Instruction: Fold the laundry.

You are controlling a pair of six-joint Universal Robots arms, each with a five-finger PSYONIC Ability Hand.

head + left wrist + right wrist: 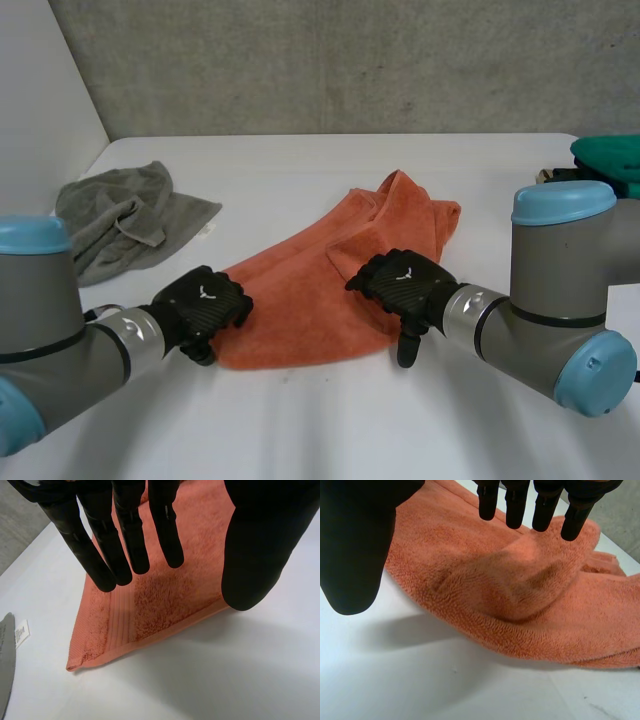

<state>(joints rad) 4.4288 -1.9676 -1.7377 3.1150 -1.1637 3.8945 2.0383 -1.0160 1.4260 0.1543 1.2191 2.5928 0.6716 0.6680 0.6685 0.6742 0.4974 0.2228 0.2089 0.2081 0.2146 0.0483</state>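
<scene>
Orange towel [310, 290]: is lying loosely rumpled on the middle of the white table [300, 430], partly doubled over itself. A raised fold is running toward its far end. Its terry pile and a flat woven band along the left end are being shown in the left wrist view.
Near left corner: is lying flat on the table, just beyond the left fingertips.
Left hand [205, 302]: is being held over the towel's near left corner. Its fingers [125, 545] are being kept straight and slightly spread, with the thumb [260, 550] well apart from them and nothing being pinched. Whether the fingertips are touching the cloth cannot be told.
Right hand [405, 282]: is being held over the towel's right edge, above a soft hump of cloth. Its fingers [515, 505] are being kept straight and side by side, with the thumb [355, 550] apart and nothing being gripped.
Grey towel [125, 220]: is lying crumpled at the table's far left, well apart from the orange one. A white tag [21, 632] is showing at its edge.
Green cloth [612, 160]: is lying at the table's far right edge.
</scene>
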